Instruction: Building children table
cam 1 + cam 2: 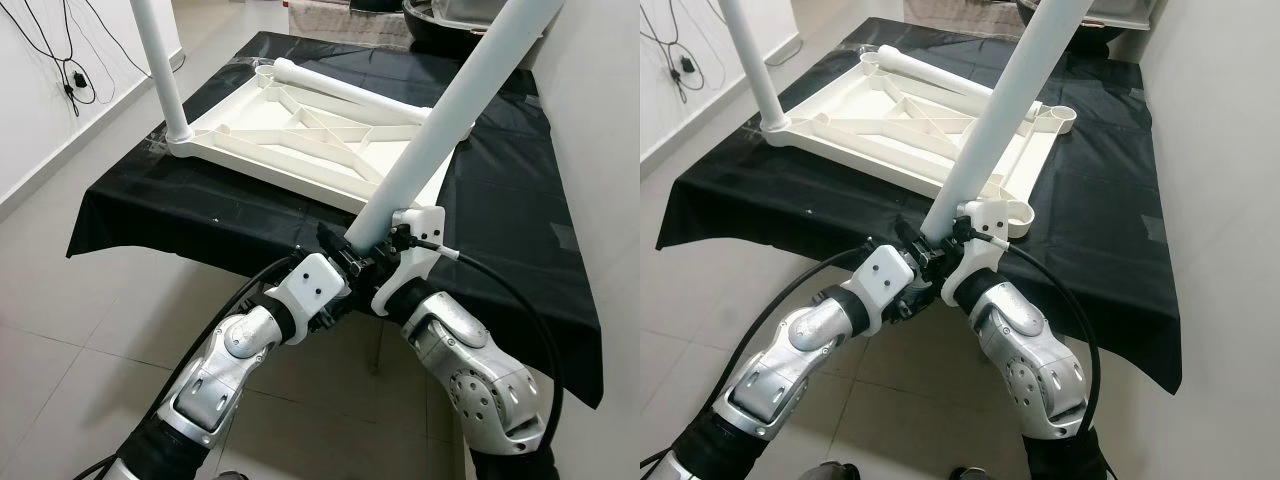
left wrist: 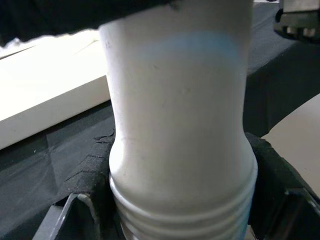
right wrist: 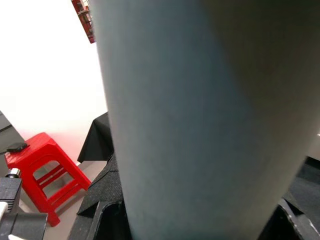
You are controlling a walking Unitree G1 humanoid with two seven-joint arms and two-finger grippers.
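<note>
— Where's the loose white table leg (image 1: 440, 130)?

— Held low near its threaded end, slanting up and away over the near edge of the black-draped table (image 1: 520, 250). Ridged threads visible at the bottom in the left wrist view, pinched between padded fingers (image 2: 87, 180).

— Left gripper (image 1: 345, 262)?

— Closed around the leg's lower end, right at the near table edge.

— Right gripper (image 1: 392, 238)?

— Clamped on the same leg just above the left one, dark finger pads pressed to either side of the tube in the right wrist view. Both wrists nearly touching.

— And the tabletop?

— White children's tabletop (image 1: 310, 140) lying upside down on the black cloth, ribbed underside facing up. 1 leg (image 1: 160, 65) standing upright in the near-left corner socket. Another leg (image 1: 350, 88) lying flat across the far side of the underside. Empty round socket (image 1: 1063, 117) showing at the far-right corner, another at the near-right corner (image 1: 1012, 214) just beyond the grippers.

— Anything else around?

— Red plastic stool (image 3: 42, 167) on the tiled floor in the right wrist view. Black cables (image 1: 70, 60) hanging on the white wall to the left.
</note>
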